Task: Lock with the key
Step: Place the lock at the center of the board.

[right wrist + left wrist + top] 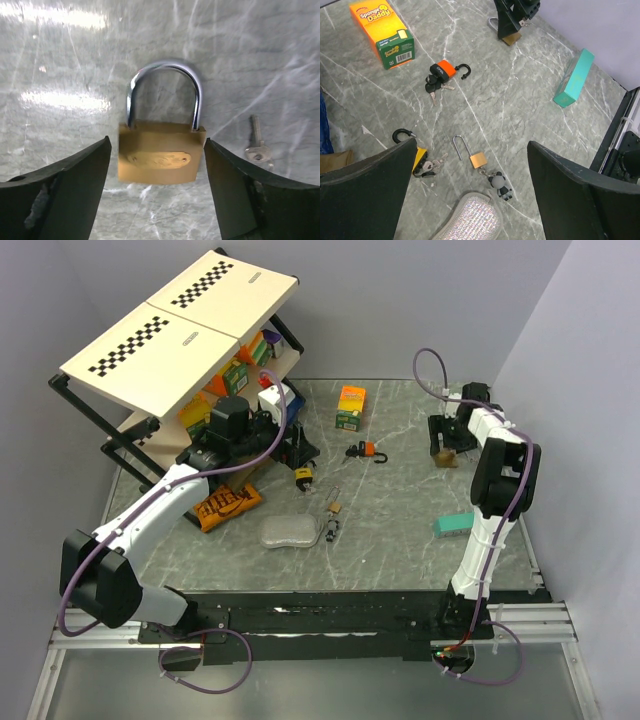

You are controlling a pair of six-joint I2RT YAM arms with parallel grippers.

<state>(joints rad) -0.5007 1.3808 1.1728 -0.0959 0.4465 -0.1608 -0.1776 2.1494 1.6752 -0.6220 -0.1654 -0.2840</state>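
- The right gripper (156, 142) sits low over the brass lock (161, 159), which lies at the upper right of the overhead view.
- Its jaws are wide, one on each side of the lock's body. A sliver of tabletop (60, 60) shows beside the left jaw, so they bracket the lock rather than clamp it, probably lined up to pinch its flat sides.
- That lock's shackle looks seated at both ends.
- Its key (257, 146) lies loose just right of it, outside the jaws.
- The left gripper (471, 145) hovers with jaws wide above a small lock (478, 160) at lower centre, whose shackle is swung open.
- An orange lock (445, 70) with keys lies at upper centre, apart from both grippers.
- Likely plan: one arm steadies a body while the other works the key.
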